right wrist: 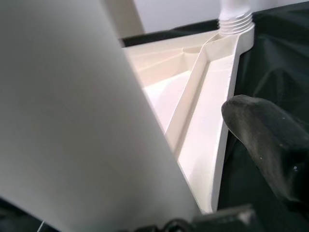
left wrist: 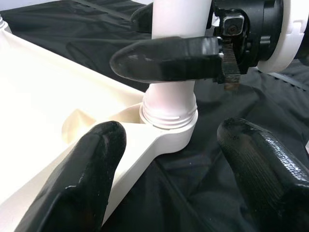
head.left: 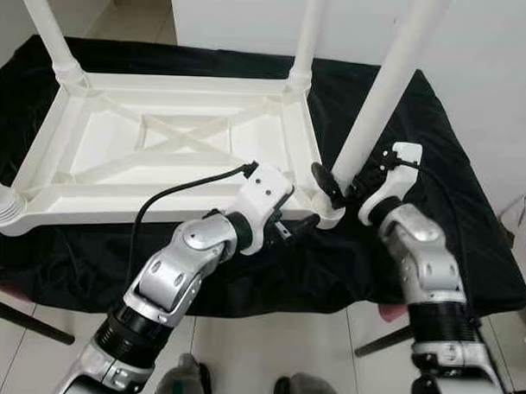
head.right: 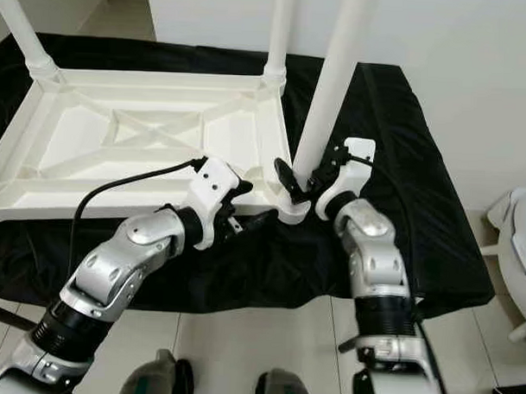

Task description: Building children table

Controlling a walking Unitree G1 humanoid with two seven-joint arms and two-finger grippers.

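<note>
1. Right tool [head.left: 341,189] is clamped around the base of the near white leg [head.left: 383,93], one black finger [left wrist: 166,58] crossing the leg just above its threaded collar.
2. Below that grip, the leg stands upright in the corner socket [left wrist: 169,137] of the upturned white children's table [head.left: 174,146], with thread rings visible above the socket's rim.
3. Left tool [head.left: 298,226] sits just beside the same corner, on the side away from the right tool, its two black fingers [left wrist: 89,169] spread apart and holding nothing.
4. Between those spread fingers, the left wrist view looks straight at the socket and the leg's foot; neither finger touches the plastic.
5. Beyond both tools, the table lies underside up on a desk draped in black cloth [head.left: 435,212], its crossed ribs facing upward.
6. Farther from the tools, two more white legs [head.left: 307,34] rise from the far corners, and a fourth corner's collar [head.left: 2,207] shows at the left edge.
</note>
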